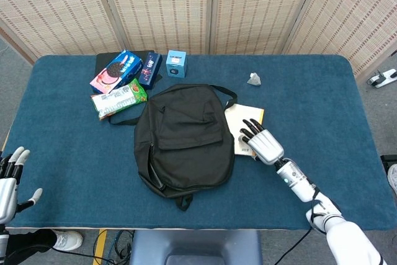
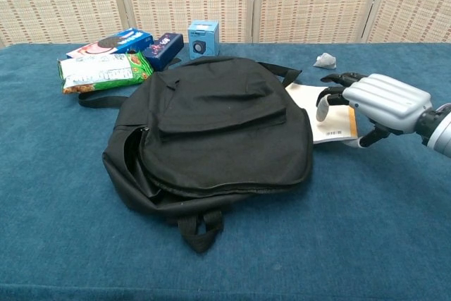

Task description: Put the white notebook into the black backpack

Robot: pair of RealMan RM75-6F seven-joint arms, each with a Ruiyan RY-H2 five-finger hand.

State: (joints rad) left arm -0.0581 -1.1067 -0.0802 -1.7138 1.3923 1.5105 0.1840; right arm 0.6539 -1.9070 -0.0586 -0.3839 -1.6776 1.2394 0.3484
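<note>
1. Blue cloth covers the table point(image 1: 74, 153), with woven screens standing behind its far edge.
2. Nearest, at the table's near left corner, the left hand point(image 1: 11, 181) hangs off the edge with fingers spread, holding nothing; only the head view shows it.
3. One black backpack point(image 1: 183, 141) lies flat at the table's middle, its side zipper gaping on the left; the opening looks dark, and I cannot tell whether anything is inside.
4. Just right of the backpack, the right hand point(image 2: 377, 103) hovers palm down over the one white notebook point(image 2: 331, 123), fingers curled downward toward its cover. From the chest view they seem to touch or nearly touch it, but nothing is grasped.
5. The white notebook lies flat on the cloth, its left edge tucked under the backpack's right side, outside the bag.
6. Farther back on the right sits one small crumpled wrapper point(image 1: 254, 79).
7. At the far left lie four items: one green snack pack point(image 1: 121, 99), one cookie box point(image 1: 116, 71), one dark blue box point(image 1: 151, 68) and one small light blue box point(image 1: 176, 63).
</note>
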